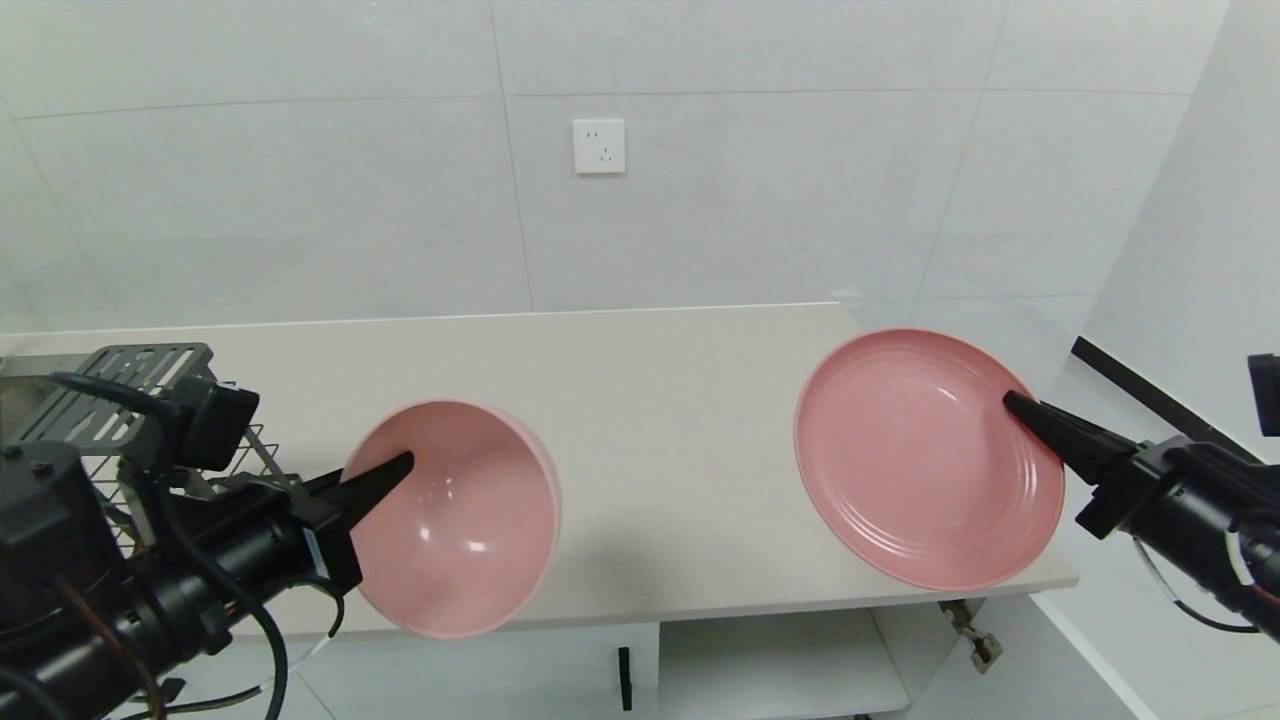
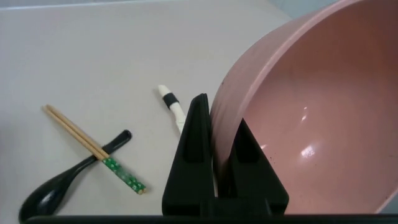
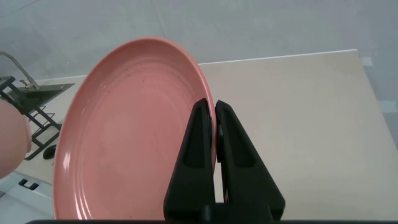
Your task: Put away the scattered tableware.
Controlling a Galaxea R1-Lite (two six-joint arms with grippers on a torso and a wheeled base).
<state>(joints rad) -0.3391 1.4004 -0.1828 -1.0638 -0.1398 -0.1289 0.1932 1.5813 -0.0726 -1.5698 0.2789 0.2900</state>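
Observation:
My left gripper (image 1: 395, 468) is shut on the rim of a pink bowl (image 1: 470, 520), which hangs tilted above the counter's front left. In the left wrist view the fingers (image 2: 198, 134) pinch the bowl (image 2: 311, 124) wall between them. Below it on the counter lie a pair of wooden chopsticks (image 2: 93, 149), a black spoon (image 2: 68, 180) and a white chopstick rest (image 2: 171, 106). My right gripper (image 1: 1012, 402) is shut on the rim of a pink plate (image 1: 920, 450), tilted above the counter's right end. The right wrist view shows its fingers (image 3: 200, 134) clamping the plate (image 3: 130, 124) edge.
A metal dish rack (image 1: 110, 390) stands at the counter's far left, behind my left arm. The beige counter (image 1: 660, 400) ends just right of the plate. A white tiled wall with a socket (image 1: 599, 145) lies behind. A cabinet with a black handle (image 1: 624, 678) sits below.

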